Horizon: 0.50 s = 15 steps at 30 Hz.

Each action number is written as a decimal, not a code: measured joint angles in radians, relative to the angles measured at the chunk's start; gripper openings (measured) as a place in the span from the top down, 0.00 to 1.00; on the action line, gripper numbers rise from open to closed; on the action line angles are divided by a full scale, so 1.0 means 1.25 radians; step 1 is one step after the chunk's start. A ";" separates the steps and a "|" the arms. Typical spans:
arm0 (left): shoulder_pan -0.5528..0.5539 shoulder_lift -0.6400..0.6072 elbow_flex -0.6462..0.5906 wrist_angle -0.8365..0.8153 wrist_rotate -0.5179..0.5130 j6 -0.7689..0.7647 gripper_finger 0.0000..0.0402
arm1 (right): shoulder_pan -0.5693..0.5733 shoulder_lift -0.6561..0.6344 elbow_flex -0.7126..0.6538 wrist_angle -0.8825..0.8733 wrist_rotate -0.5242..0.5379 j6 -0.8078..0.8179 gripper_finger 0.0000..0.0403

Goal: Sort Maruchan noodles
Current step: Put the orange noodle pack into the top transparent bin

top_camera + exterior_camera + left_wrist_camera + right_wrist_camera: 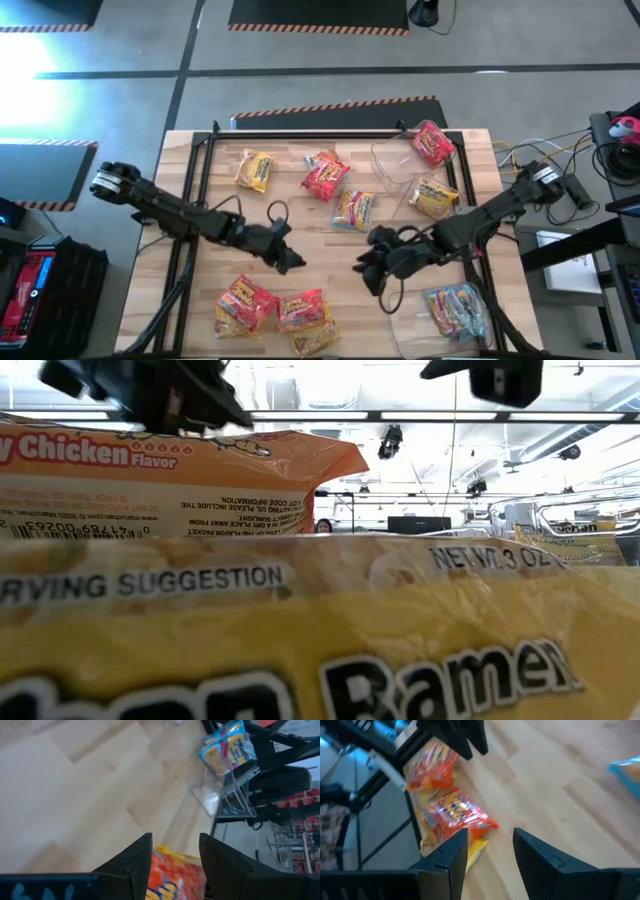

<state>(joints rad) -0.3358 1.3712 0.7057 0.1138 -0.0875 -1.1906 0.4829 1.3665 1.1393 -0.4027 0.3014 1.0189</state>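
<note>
Two grippers hang close mid-table, left gripper (pixel 288 258) and right gripper (pixel 368 272), both with fingers parted and empty; collision is the main risk if either sweeps inward. Overlapped near-left packets (pixel 275 308) could lift together. Count, from above: about four red, four yellow-orange, and three blue packets, two of them in the near-right clear tub (pixel 405 325). Some are half-hidden.

Bright overhead lighting, floor glare, blurred wrist views
</note>
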 joint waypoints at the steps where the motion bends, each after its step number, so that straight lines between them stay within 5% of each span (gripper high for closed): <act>1: -0.020 0.000 0.003 0.001 -0.015 -0.015 0.64 | -0.001 0.016 0.000 0.022 -0.017 -0.017 0.64; 9: -0.132 0.000 0.014 -0.022 -0.126 -0.132 0.64 | -0.003 0.148 0.014 0.157 -0.173 -0.102 0.64; 15: -0.201 0.037 0.030 -0.018 -0.133 -0.246 0.64 | -0.003 0.222 0.043 0.178 -0.249 -0.113 0.64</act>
<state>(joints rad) -0.5865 1.4174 0.7427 0.0910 -0.2544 -1.4984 0.4789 1.6438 1.1932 -0.1796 -0.0099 0.8774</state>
